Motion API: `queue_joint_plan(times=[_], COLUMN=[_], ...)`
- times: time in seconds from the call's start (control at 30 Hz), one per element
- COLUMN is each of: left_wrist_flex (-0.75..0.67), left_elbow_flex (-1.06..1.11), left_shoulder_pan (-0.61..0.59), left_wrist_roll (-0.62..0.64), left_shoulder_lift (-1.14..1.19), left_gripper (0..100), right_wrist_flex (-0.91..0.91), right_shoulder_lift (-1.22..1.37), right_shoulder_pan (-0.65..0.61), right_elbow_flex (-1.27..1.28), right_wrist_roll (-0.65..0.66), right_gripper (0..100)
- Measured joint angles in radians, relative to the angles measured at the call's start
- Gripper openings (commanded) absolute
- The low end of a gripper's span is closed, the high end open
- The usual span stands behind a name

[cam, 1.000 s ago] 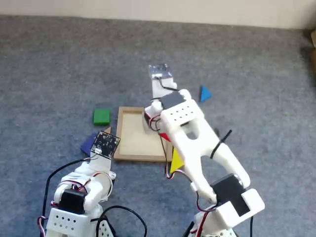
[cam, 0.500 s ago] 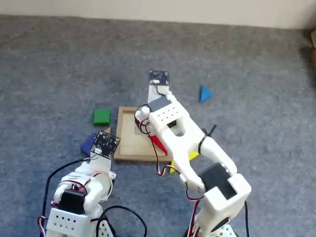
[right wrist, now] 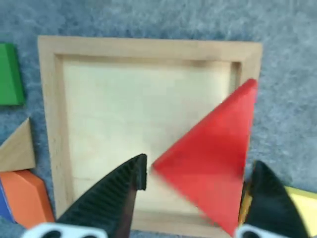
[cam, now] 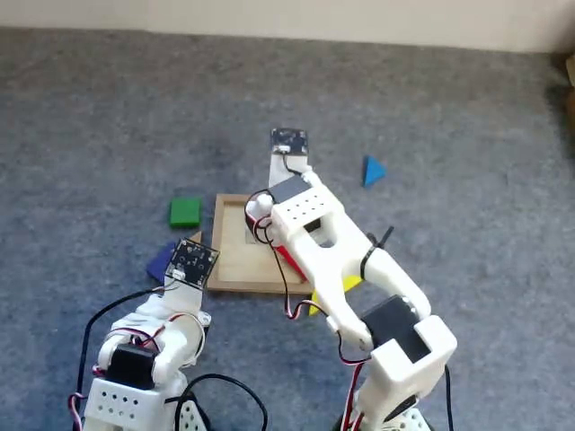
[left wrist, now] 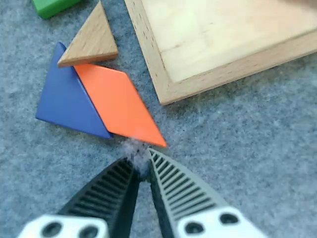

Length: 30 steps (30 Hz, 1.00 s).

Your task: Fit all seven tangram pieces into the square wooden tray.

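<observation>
Right gripper is open around the red triangle over the tray.
Its jaws stand open on two sides of the triangle, and one tip overlaps the rim on the side nearest the yellow piece. To seat it well, the arm should probably close on it, shift inward until that tip clears the rim, square an edge to a wall, lower it flat, then release. The left gripper is closed and empty, beside the orange piece outside the tray.

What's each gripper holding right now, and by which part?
The left gripper holds nothing. The red triangle sits inside the right gripper, over the tray; it isn't gripped.
</observation>
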Motion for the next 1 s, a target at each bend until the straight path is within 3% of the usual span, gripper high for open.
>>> queue_joint_plan(times=[0.23, 0.43, 0.53, 1.0], left_wrist_flex=[0.000, 0.000, 0.000, 0.000], left_elbow_flex=[0.000, 0.000, 0.000, 0.000], left_shoulder_pan=[0.000, 0.000, 0.000, 0.000], left_wrist_roll=[0.000, 0.000, 0.000, 0.000], left_shoulder_lift=[0.000, 0.000, 0.000, 0.000], left_gripper=[1, 1, 1, 1], right_wrist_flex=[-0.044, -0.044, -0.044, 0.002], right_shoulder_lift=[0.000, -0.012, -0.072, -0.084], right_shoulder_pan=[0.000, 0.000, 0.000, 0.107], right_elbow_flex=[0.000, 0.002, 0.002, 0.135], right_wrist_roll=[0.089, 0.198, 0.287, 0.537], right_gripper=[32.0, 7.4, 0.9, 0.6])
